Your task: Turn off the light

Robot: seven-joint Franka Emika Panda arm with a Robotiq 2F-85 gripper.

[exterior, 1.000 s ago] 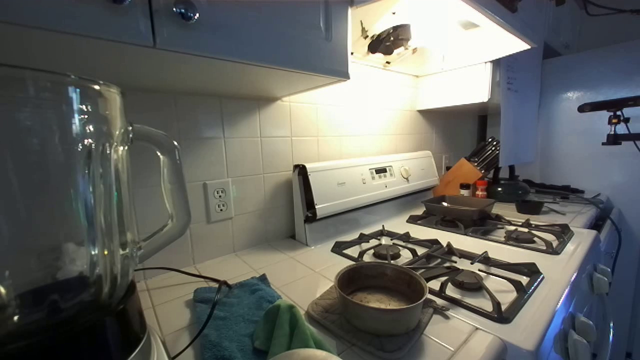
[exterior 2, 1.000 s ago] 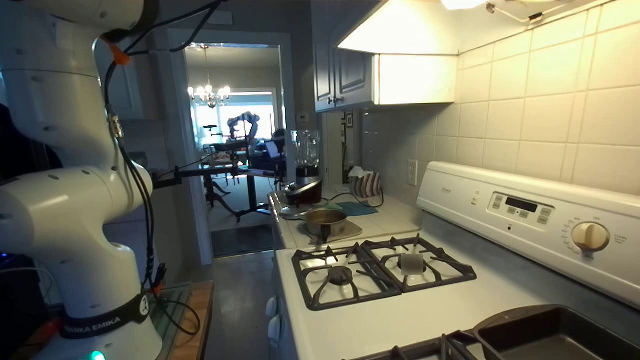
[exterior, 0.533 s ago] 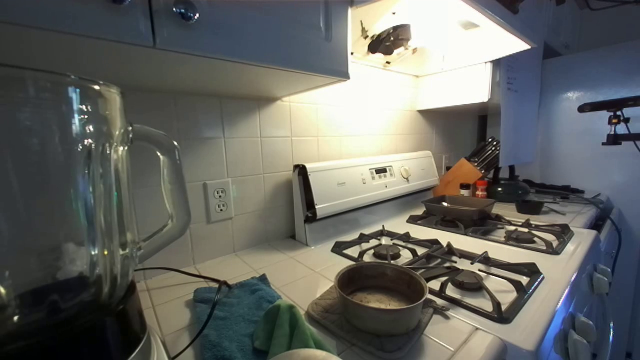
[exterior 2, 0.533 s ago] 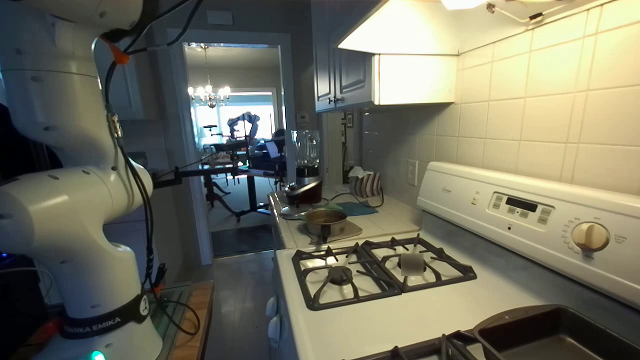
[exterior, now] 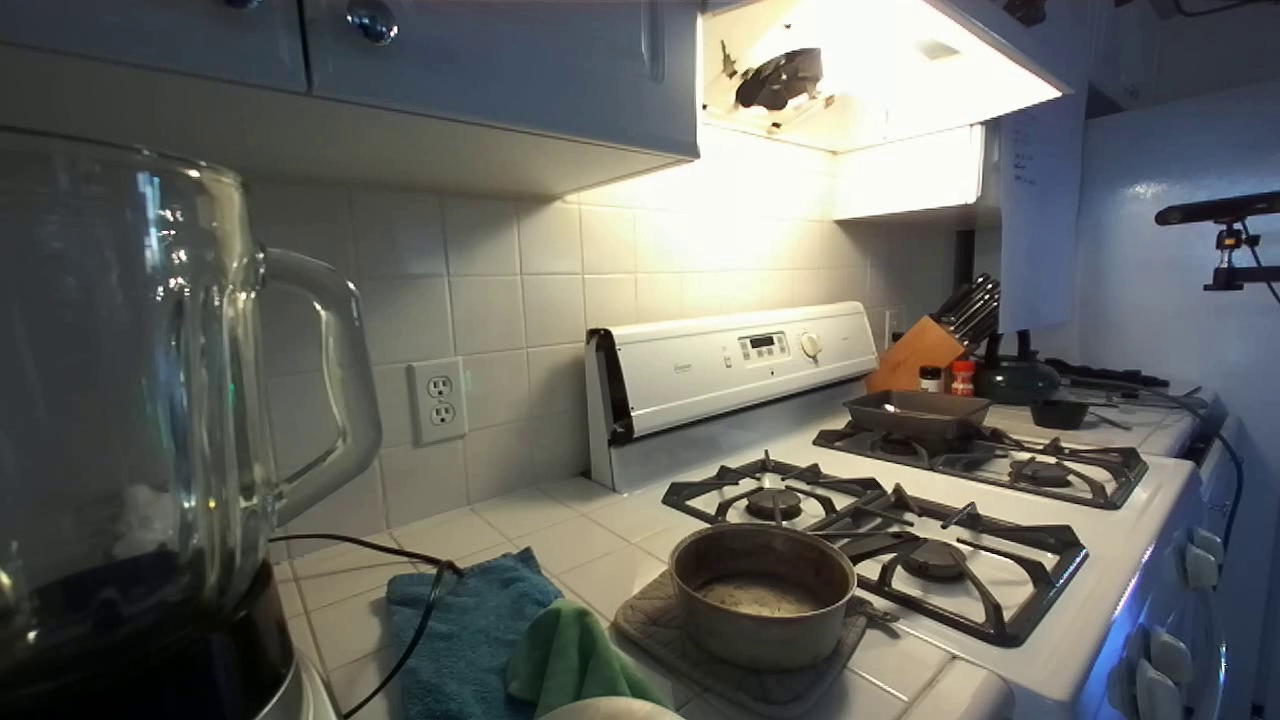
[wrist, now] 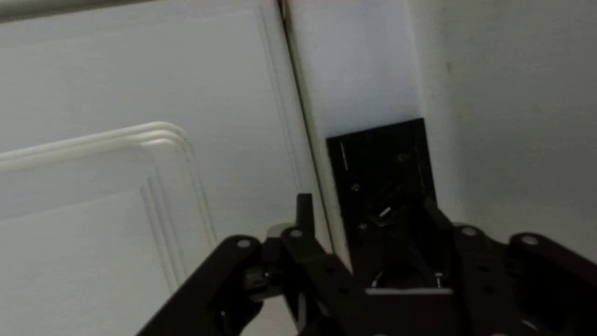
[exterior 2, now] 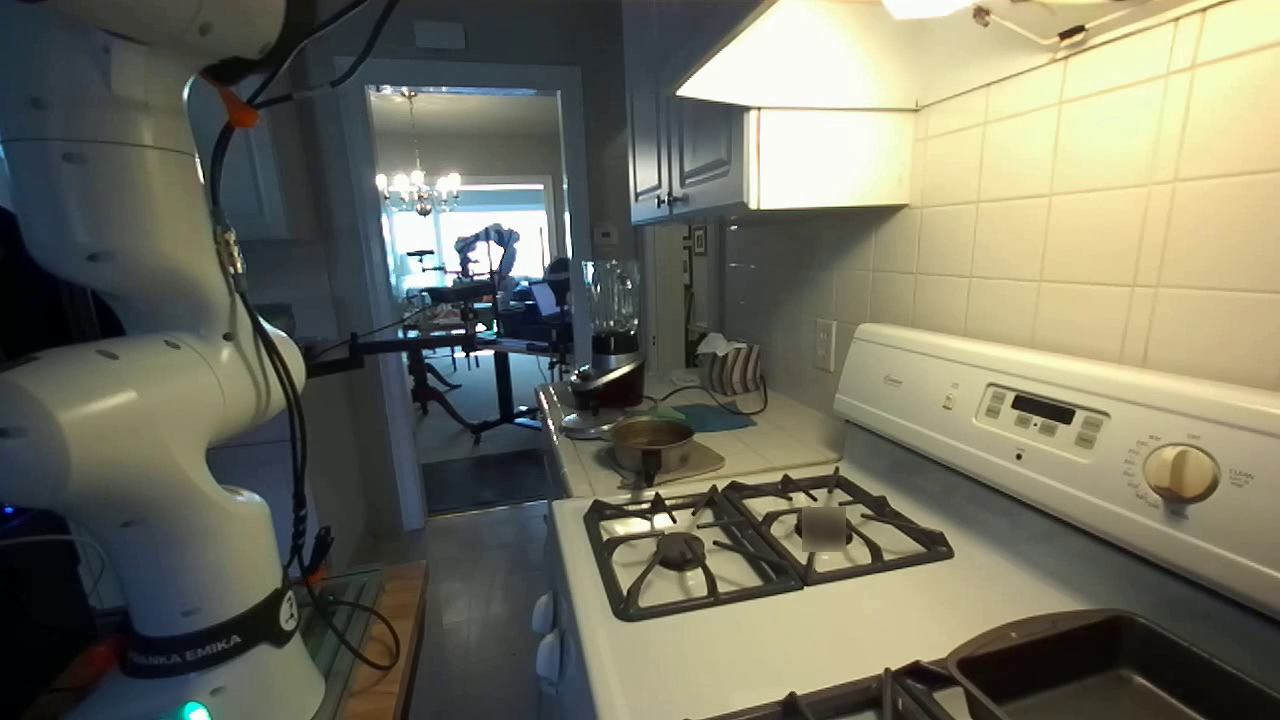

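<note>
Can see the light on, set in the underside of the white hood, high over the stove. In both exterior views, can follow a warm glow down the tiled wall behind. In the wrist view, can make out the gripper with jaws parted, a plain gap between them, gripping nothing visible. Past the jaws, partly hidden by them, can find a dark plate with small bright spots, too dim to read further, mounted on a pale strip; cannot tell whether touched or only near. To the left of it, can see a white door with moulded edging. In an exterior view, can see the arm at the left, cut off by the top edge. On the bench, can see a pot upright on a potholder, just beside the stove. Near it, can spot a green cloth lying partly over a blue cloth, then a tall blender. At the far end of the stove, can see a pan, with a knife block and a kettle beyond. On the wall, can see a socket.
</note>
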